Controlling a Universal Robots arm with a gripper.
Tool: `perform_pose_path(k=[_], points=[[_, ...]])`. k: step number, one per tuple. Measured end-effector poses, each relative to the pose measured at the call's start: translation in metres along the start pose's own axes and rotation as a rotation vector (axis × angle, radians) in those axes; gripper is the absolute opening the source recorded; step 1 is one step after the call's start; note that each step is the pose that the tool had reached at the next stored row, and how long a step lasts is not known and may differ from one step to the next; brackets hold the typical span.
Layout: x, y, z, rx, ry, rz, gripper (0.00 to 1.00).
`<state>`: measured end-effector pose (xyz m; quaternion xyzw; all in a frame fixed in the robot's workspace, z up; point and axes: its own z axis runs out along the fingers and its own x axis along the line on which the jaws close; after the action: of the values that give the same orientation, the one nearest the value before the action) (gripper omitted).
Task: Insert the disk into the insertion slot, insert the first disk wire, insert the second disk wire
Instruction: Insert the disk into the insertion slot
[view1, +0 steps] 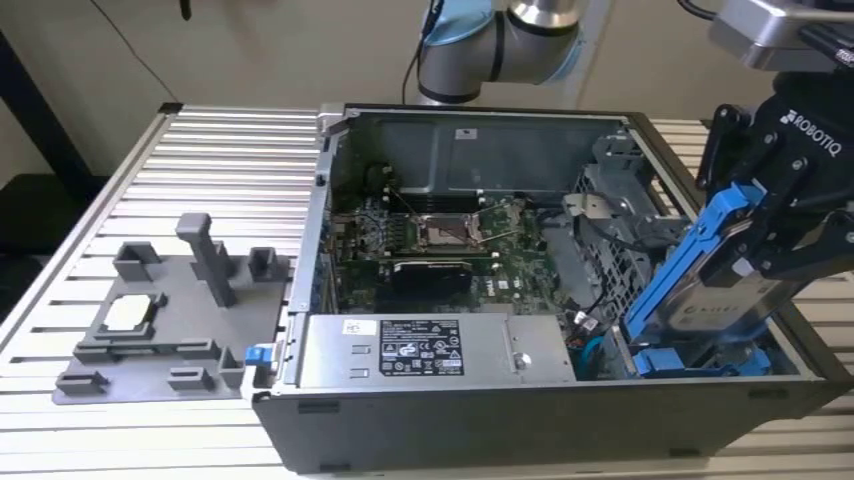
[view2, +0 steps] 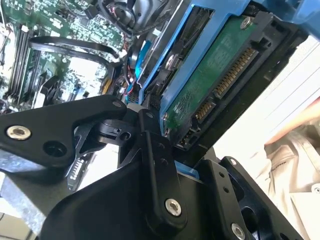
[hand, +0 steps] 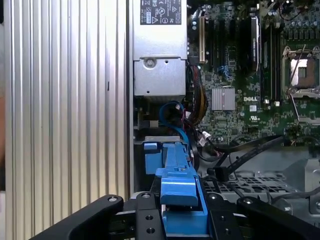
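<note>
The end effector (view1: 781, 250) is clamped on the one disk (view1: 701, 290). The disk leans tilted, its lower end inside the open computer case (view1: 534, 430) at the corner on the exterior view's right. One power supply (view1: 414, 350) lies beside it, and blue cables (hand: 172, 112) crowd between them. One grey fixture tray (view1: 160, 310) sits close beside the case on the ribbed worktop (view1: 214, 150), bare on its other sides.

White lettering sat on the gripper (view1: 767, 268) housing. The power supply (view1: 527, 352) carried a black-and-white label (view1: 420, 347), its print too small to read. Faint marks on the disk (view1: 714, 305) were illegible too.
</note>
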<state>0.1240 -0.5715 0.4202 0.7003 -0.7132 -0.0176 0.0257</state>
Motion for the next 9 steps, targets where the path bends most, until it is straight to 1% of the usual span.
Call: perform_pose_path(k=[9], points=[[-0.0001, -0.0011, 0.0072, 0.0000, 0.0001, 0.000, 0.33]])
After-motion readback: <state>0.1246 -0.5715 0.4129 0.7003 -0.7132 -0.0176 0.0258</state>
